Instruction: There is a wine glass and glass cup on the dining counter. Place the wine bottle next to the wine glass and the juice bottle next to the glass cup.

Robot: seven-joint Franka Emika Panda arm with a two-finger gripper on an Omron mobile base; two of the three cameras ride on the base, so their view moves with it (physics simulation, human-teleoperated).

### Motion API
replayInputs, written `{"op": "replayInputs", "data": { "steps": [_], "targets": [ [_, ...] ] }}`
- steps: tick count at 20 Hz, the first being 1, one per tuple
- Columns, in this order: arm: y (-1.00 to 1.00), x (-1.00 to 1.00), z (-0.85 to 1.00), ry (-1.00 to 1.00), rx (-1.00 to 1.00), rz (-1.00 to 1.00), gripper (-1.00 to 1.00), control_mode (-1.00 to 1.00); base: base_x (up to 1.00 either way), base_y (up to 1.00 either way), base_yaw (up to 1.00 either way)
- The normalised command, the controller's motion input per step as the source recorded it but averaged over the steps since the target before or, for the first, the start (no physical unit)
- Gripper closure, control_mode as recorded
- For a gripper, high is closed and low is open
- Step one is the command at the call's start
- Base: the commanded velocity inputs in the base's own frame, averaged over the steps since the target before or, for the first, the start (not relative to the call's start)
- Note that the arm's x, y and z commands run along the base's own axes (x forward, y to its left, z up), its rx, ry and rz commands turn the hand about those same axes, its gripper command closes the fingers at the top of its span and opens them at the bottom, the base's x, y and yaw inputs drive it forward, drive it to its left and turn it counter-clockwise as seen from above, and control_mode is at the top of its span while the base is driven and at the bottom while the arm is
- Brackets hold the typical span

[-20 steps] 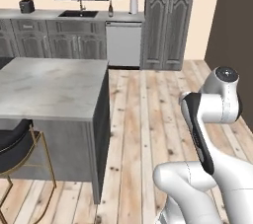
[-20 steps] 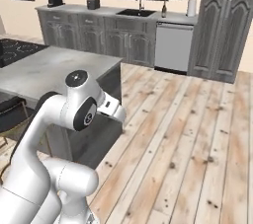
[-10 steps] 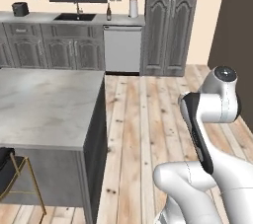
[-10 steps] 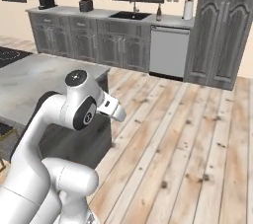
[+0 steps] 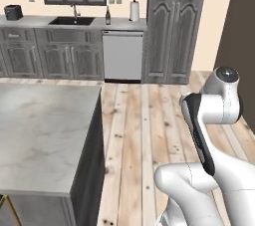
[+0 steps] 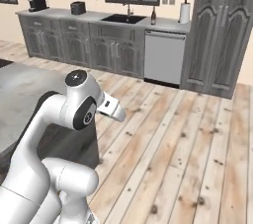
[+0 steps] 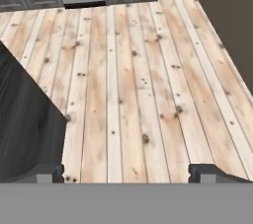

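Note:
A slim dark wine bottle (image 5: 107, 16) stands on the far back counter just right of the black sink (image 5: 72, 21); it also appears as the wine bottle (image 6: 153, 16) in the right base view. The grey-white dining counter (image 5: 40, 135) fills the lower left, its top bare in what shows. My gripper (image 7: 127, 173) hangs open over the wooden floor with nothing between its fingertips (image 7: 49, 172). The dining counter's dark side (image 7: 24, 129) lies to the left of the gripper. The wine glass, the glass cup and the juice bottle are out of view.
A paper towel roll (image 5: 133, 10) stands right of the wine bottle, above a steel dishwasher (image 5: 123, 56). A toaster (image 6: 77, 7) and a coffee machine (image 6: 35, 1) sit further left. Tall grey cabinets (image 5: 172, 26) close the right. Open wooden floor (image 5: 144, 120) runs between island and back counter.
The whole picture has shifted: the base has driven, so the dining counter slid left and down and the back counter came nearer. The arm keeps its pose and the gripper stays open.

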Motion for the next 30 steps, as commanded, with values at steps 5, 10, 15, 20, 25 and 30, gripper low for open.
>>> {"op": "replayInputs", "data": {
  "steps": [5, 10, 15, 20, 25, 30],
  "targets": [
    [0.0, 0.0, 0.0, 0.0, 0.0, 0.0, -1.0, 1.0, 0.69, -0.41, 0.01],
    [0.0, 0.0, 0.0, 0.0, 0.0, 0.0, -1.0, 1.0, 0.75, -0.39, 0.01],
    [0.0, 0.0, 0.0, 0.0, 0.0, 0.0, -1.0, 1.0, 0.78, -0.38, 0.01],
    [0.0, 0.0, 0.0, 0.0, 0.0, 0.0, -1.0, 1.0, 0.78, -0.37, 0.01],
    [0.0, 0.0, 0.0, 0.0, 0.0, 0.0, -1.0, 1.0, 0.79, -0.36, 0.01],
    [0.0, 0.0, 0.0, 0.0, 0.0, 0.0, -1.0, 1.0, 0.81, -0.32, 0.01]
  ]
}}
